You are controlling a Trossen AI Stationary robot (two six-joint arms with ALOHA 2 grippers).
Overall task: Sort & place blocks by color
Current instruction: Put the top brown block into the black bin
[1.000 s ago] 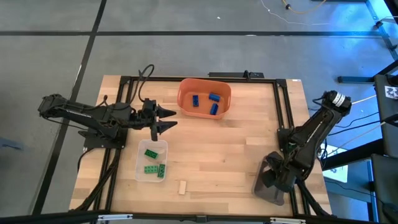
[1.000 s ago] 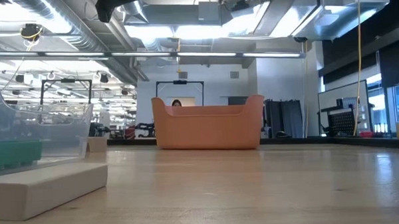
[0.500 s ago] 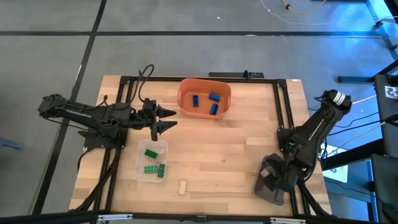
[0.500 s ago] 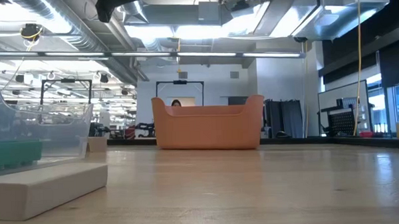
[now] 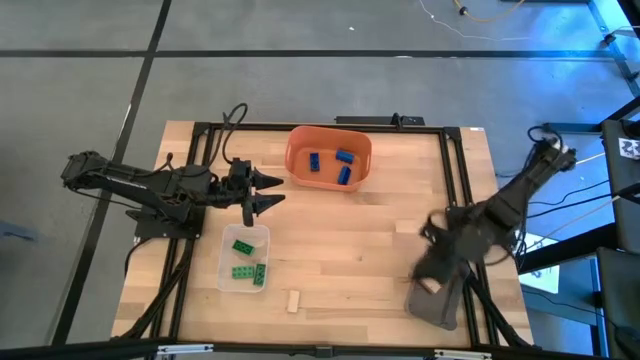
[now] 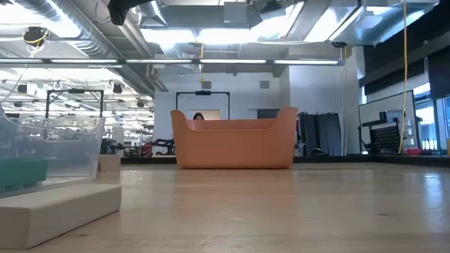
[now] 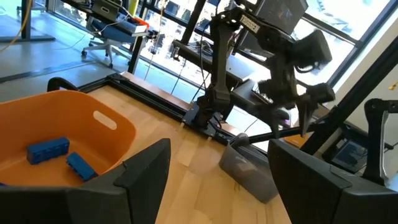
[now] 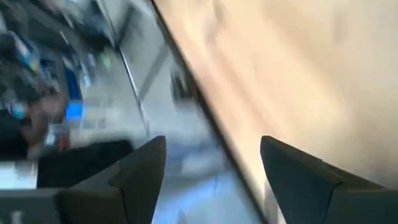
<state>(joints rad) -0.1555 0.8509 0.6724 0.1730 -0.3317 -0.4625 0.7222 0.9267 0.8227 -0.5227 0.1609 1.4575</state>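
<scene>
Blocks are nearly sorted; one pale tan toy brick (image 5: 293, 301) lies lengthwise toward the front edge, between the empty, spread left gripper (image 5: 272, 191) and the empty, spread right gripper (image 5: 430, 262).

We found right wrist view smeared, grey tray (image 8: 186, 158) barely readable. Low view cut off tan block (image 6: 51, 211) and clear tray (image 6: 53, 151) at edge. Right gripper (image 5: 432, 262) blurred overhead.

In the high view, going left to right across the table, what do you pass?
Left hand over the clear tray of green blocks → tan block → orange bin with blue blocks → grey tray → right hand.
</scene>
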